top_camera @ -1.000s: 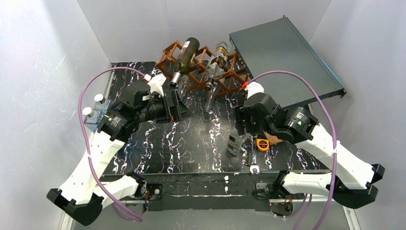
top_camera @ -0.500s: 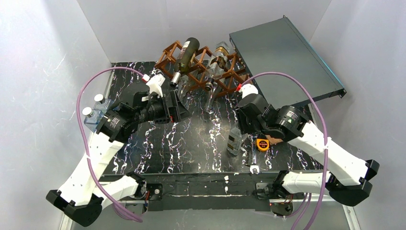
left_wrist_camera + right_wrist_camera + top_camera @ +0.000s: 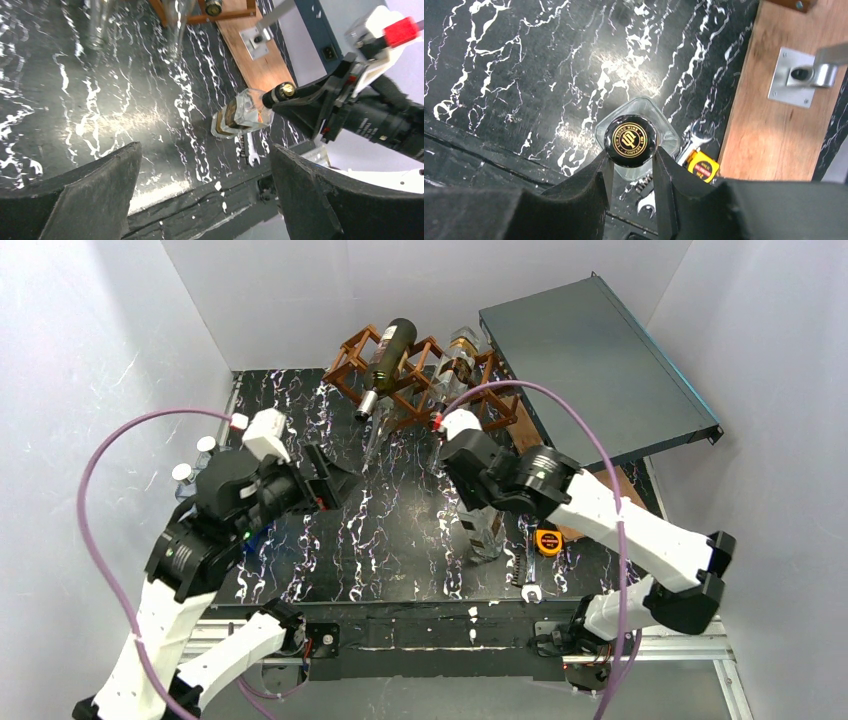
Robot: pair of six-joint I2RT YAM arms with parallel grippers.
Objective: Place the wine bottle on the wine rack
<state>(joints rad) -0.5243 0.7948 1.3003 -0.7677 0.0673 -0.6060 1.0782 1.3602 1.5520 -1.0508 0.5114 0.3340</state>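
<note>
The wine bottle (image 3: 487, 536), clear square glass with a black and gold cap (image 3: 630, 139), stands upright on the black marble table (image 3: 400, 540), right of centre. My right gripper (image 3: 630, 151) comes down from above and is shut on the cap, one finger on each side. From the left wrist view the bottle (image 3: 243, 115) shows tilted in the frame, with the right fingers (image 3: 305, 102) at its neck. The reddish-brown wine rack (image 3: 420, 380) stands at the back and carries a dark bottle (image 3: 388, 352) and a clear bottle (image 3: 455, 365). My left gripper (image 3: 335, 480) hangs open over the table's left half, holding nothing.
A large dark grey panel (image 3: 600, 360) leans at the back right above a wooden board (image 3: 769, 100) with a metal bracket (image 3: 799, 77). A yellow tape measure (image 3: 700, 167) and a wrench (image 3: 531, 592) lie beside the bottle. Small plastic bottles (image 3: 195, 465) stand at the left edge.
My right gripper has shut on the bottle's cap and that arm has swung left. The left arm has pulled back toward the near left, still open.
</note>
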